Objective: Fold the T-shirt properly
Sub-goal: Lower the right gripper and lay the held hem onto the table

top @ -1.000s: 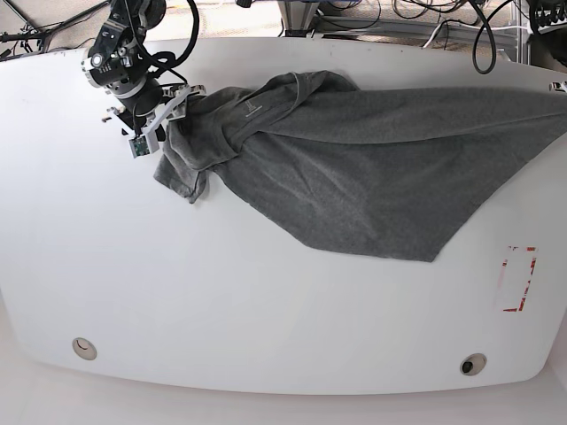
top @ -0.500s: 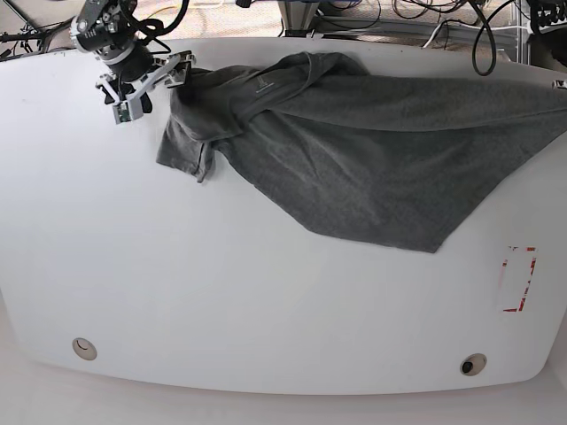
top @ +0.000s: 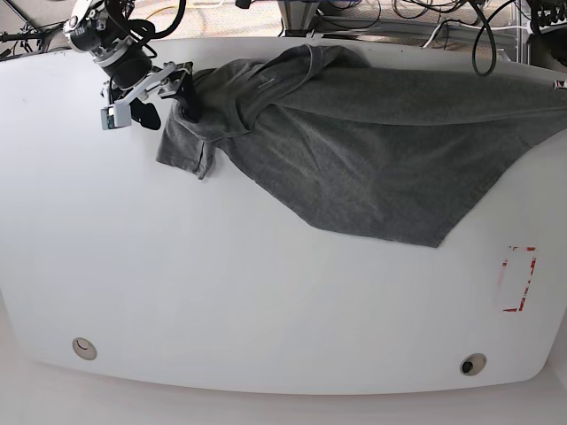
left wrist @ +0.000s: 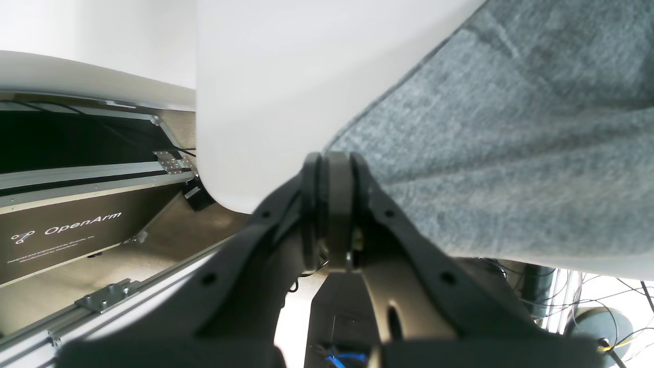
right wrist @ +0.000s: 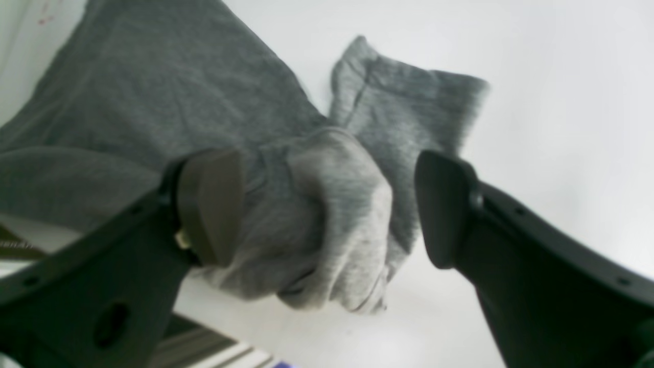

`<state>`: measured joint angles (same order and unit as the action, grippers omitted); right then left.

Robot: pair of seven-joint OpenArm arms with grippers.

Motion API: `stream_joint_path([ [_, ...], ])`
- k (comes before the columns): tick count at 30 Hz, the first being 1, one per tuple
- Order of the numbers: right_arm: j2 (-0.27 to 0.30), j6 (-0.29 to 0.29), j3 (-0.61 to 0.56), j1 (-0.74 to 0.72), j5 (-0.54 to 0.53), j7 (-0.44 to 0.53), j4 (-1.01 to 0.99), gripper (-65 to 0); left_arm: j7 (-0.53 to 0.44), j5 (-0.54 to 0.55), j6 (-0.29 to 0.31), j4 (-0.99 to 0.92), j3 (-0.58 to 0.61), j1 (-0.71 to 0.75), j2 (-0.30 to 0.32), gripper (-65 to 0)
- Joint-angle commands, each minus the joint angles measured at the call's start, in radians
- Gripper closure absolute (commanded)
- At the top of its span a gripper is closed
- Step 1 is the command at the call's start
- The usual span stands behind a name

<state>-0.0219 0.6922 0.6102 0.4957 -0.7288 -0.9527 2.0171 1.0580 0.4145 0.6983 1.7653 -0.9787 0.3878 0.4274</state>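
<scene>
One T-shirt (top: 372,150) is present, the only cloth in view, lying crumpled across the far half of the white counter (top: 248,301). It runs from the base view's upper left to the right edge, where it reaches the counter's rim; a sleeve (top: 182,150) lies flat at its left end.

Right claw (right wrist: 327,204): jaws stand wide apart. A bunched fold of the T-shirt (right wrist: 327,225) sits between them. One pad (right wrist: 209,204) touches the cloth; the other pad (right wrist: 444,209) stands clear of it with a gap showing. Nothing is clamped. In the base view this claw (top: 151,93) is at the far left corner of the counter, just beside the shirt's bunched shoulder.

Left claw (left wrist: 329,204): jaws pressed fully together at the counter's edge, with the grey fabric (left wrist: 511,153) running right up to the tips. Whether cloth is pinched between them cannot be told from the wrist view. This claw is outside the base view.

Count: two arms, two claws, one shirt. The right arm reaches in from the far left corner with its wrist angled down toward the counter.
</scene>
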Motion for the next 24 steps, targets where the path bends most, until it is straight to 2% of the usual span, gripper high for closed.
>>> stream_joint_path([
  [1, 0.009, 0.006, 0.006, 0.005, -0.015, -0.025, 0.015, -49.6, -0.015, -0.001, 0.000, 0.018, -0.006, -0.019, 0.027, 0.0],
  [7, 0.006, 0.006, 0.006, 0.002, -0.012, -0.024, 0.011, -49.6, -0.015, -0.001, 0.000, 0.018, -0.001, -0.028, 0.029, 0.0],
  [12, 0.013, 0.006, 0.006, -0.059, 0.004, -0.024, 0.008, -49.6, -0.015, -0.001, 0.000, 0.017, 0.019, -0.031, 0.029, 0.0],
  [16, 0.010, 0.006, 0.006, -0.125, 0.100, -0.024, 0.008, -49.6, -0.015, -0.001, 0.000, 0.018, 0.047, -0.031, 0.031, 0.0],
  [18, 0.012, 0.006, 0.006, -0.177, 0.183, -0.024, 0.001, -49.6, -0.015, -0.001, 0.000, 0.021, 0.053, -0.031, 0.029, 0.0],
  [24, 0.012, 0.006, 0.009, -0.305, 0.366, -0.022, -0.109, -49.6, -0.015, -0.001, 0.000, 0.021, 0.053, -0.031, 0.027, 0.0],
])
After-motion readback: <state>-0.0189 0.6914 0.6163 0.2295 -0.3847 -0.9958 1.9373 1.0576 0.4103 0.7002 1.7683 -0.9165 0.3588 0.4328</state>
